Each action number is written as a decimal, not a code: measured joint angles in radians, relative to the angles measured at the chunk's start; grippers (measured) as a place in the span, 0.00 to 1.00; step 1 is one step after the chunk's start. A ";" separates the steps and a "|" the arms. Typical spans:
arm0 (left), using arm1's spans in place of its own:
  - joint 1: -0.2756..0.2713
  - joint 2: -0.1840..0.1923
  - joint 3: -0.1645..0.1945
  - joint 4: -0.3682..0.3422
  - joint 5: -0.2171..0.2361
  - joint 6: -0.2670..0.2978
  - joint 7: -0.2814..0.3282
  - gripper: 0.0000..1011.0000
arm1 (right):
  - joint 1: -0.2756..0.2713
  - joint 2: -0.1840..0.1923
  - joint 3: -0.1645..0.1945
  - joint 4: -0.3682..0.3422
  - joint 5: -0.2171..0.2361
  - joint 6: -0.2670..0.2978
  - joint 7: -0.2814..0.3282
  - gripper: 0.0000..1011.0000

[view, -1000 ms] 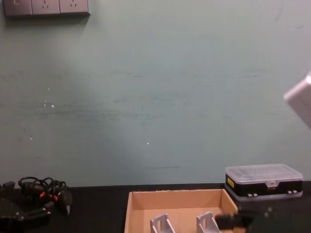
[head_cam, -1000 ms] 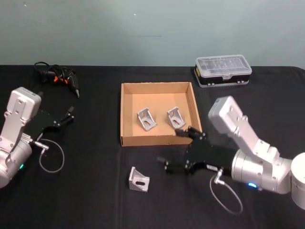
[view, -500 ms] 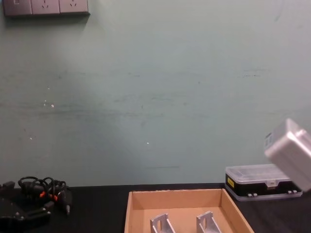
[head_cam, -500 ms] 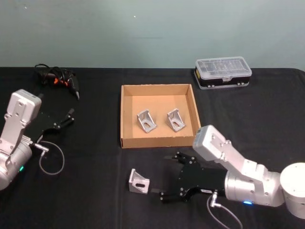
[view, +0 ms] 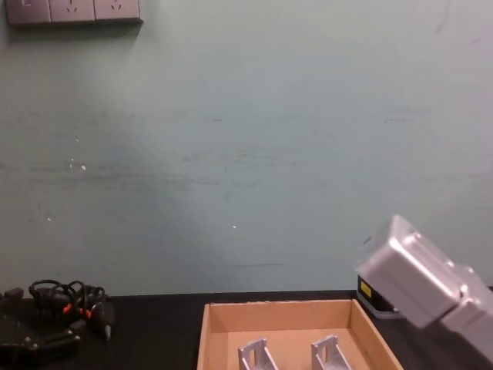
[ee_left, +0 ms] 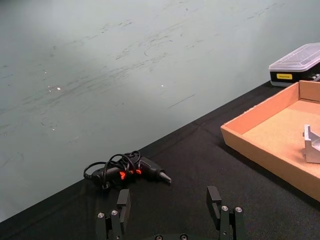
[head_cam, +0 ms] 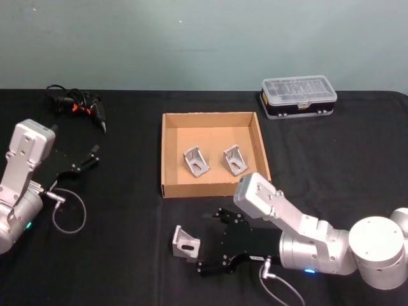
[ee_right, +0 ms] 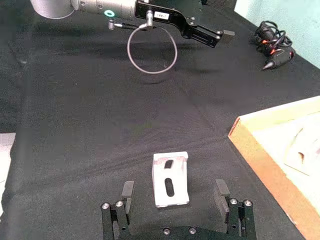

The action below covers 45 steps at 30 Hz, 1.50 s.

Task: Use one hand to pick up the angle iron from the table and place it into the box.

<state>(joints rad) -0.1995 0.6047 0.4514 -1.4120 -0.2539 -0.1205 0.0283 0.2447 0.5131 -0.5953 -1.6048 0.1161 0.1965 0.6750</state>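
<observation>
A silver angle iron point(head_cam: 185, 243) point(ee_right: 171, 179) lies on the black table point(head_cam: 127, 210) in front of the tan box point(head_cam: 167, 153). My right gripper point(head_cam: 208, 243) point(ee_right: 174, 191) is open, low over the table, its fingers on either side of the bracket's near end without touching it. Two more angle irons point(head_cam: 196, 160) point(head_cam: 234, 159) rest inside the box, also seen in the chest view point(view: 256, 356) point(view: 330, 353). My left gripper point(head_cam: 88, 159) point(ee_left: 169, 200) is open and parked at the left of the table.
A clear-lidded black organiser case point(head_cam: 298, 96) stands behind the box at the right. A bundle of black cables with orange marks point(head_cam: 75, 104) point(ee_left: 126, 169) lies at the back left. The box's front wall point(head_cam: 210, 189) runs just beyond my right gripper.
My right arm has swung down and leftward from the box's front right corner to the loose angle iron, ending with its open fingers around it. The left arm has stayed put.
</observation>
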 joint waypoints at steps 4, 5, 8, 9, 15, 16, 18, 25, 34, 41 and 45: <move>0.000 0.000 0.000 0.000 0.000 0.000 0.000 0.99 | 0.010 -0.009 -0.016 0.012 0.000 0.001 -0.010 0.99; 0.000 0.000 0.000 0.000 0.000 0.000 0.000 0.99 | 0.014 -0.012 -0.021 0.017 0.001 0.002 -0.014 0.99; 0.000 0.000 0.000 0.000 0.000 0.000 0.000 0.99 | 0.021 -0.016 -0.031 0.026 0.003 0.002 -0.020 0.99; 0.000 0.000 0.000 0.000 0.000 0.000 0.000 0.99 | 0.023 -0.017 -0.033 0.028 0.004 0.003 -0.022 0.99; 0.000 0.000 0.000 0.000 0.000 0.000 0.000 0.99 | 0.037 -0.028 -0.052 0.047 0.010 0.003 -0.034 0.99; 0.000 0.000 0.000 0.000 0.000 0.000 0.000 0.99 | 0.039 -0.030 -0.055 0.050 0.010 0.003 -0.035 0.99; 0.000 0.000 0.000 0.000 0.000 0.000 0.000 0.99 | 0.045 -0.035 -0.061 0.059 0.011 0.003 -0.037 0.99; 0.000 0.000 0.000 0.000 0.000 0.000 0.000 0.99 | 0.065 -0.052 -0.081 0.080 0.009 0.005 -0.042 0.99; 0.000 0.000 0.000 0.000 0.000 0.000 0.000 0.99 | 0.086 -0.074 -0.100 0.104 0.005 0.007 -0.046 0.99; 0.000 0.000 0.000 0.000 0.000 0.000 0.000 0.99 | 0.095 -0.083 -0.108 0.120 0.003 0.010 -0.050 0.99; 0.000 0.000 0.000 0.000 0.000 0.000 0.000 0.99 | 0.097 -0.087 -0.109 0.126 0.003 0.011 -0.051 0.99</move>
<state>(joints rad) -0.1995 0.6047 0.4514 -1.4120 -0.2539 -0.1205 0.0283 0.3421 0.4261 -0.7039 -1.4792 0.1188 0.2079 0.6238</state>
